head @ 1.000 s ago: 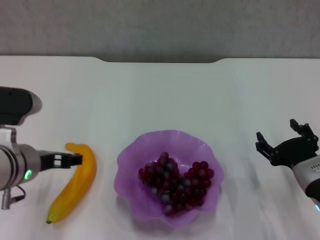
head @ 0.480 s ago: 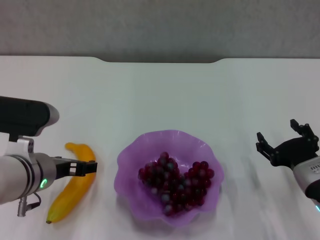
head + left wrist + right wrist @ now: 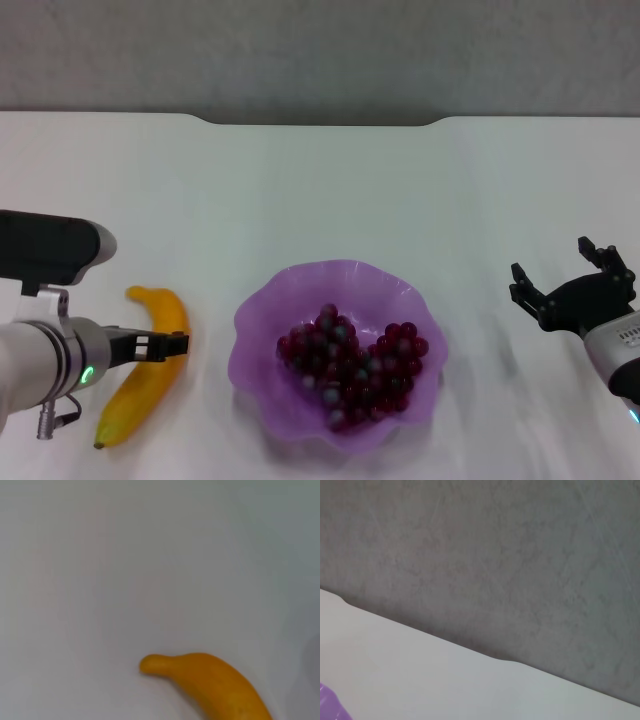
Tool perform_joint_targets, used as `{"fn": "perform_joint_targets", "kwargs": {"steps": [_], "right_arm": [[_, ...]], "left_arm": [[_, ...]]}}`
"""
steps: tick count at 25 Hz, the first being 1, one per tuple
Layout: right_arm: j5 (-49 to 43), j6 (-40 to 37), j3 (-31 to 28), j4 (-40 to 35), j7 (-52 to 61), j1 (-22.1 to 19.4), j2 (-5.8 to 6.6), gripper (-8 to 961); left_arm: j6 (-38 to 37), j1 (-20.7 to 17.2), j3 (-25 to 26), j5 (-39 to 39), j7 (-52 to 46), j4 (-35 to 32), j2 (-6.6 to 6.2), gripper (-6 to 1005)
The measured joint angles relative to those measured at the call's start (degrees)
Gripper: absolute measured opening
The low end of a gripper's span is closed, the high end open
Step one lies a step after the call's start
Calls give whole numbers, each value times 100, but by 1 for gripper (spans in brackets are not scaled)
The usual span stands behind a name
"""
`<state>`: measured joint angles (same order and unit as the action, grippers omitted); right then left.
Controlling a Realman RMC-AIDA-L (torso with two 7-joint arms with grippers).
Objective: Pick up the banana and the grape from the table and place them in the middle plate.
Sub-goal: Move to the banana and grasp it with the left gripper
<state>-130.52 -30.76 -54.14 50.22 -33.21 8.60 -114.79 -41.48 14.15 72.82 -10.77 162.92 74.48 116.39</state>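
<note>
Over the banana (image 3: 148, 366), left of the middle plate (image 3: 262, 310), left gripper (image 3: 165, 344) is lowering slightly, jaw state indiscernible; grape (image 3: 352, 365) already plated. Right gripper (image 3: 570, 285) idling, spread.

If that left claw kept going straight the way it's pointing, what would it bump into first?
Most likely the curved yellow-orange banana: the left gripper points mostly down, tilted toward the purple scalloped plate, its tips over the banana's middle. Height is unclear, so it might pass above it toward the plate.

Silver left arm (image 3: 40, 365) with green light, black cap; black right pincer (image 3: 572, 285).
</note>
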Motion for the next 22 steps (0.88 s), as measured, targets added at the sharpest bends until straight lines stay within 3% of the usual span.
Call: {"fn": "perform_joint_targets", "kwargs": {"steps": [13, 22], "right_arm": [[0, 0, 0, 5, -10, 2, 0, 897], [-1, 0, 19, 36, -11, 2, 0, 897]], "left_arm": [[-90, 18, -66, -180, -6, 64, -2, 870], [216, 33, -51, -202, -7, -262, 3, 863]]}}
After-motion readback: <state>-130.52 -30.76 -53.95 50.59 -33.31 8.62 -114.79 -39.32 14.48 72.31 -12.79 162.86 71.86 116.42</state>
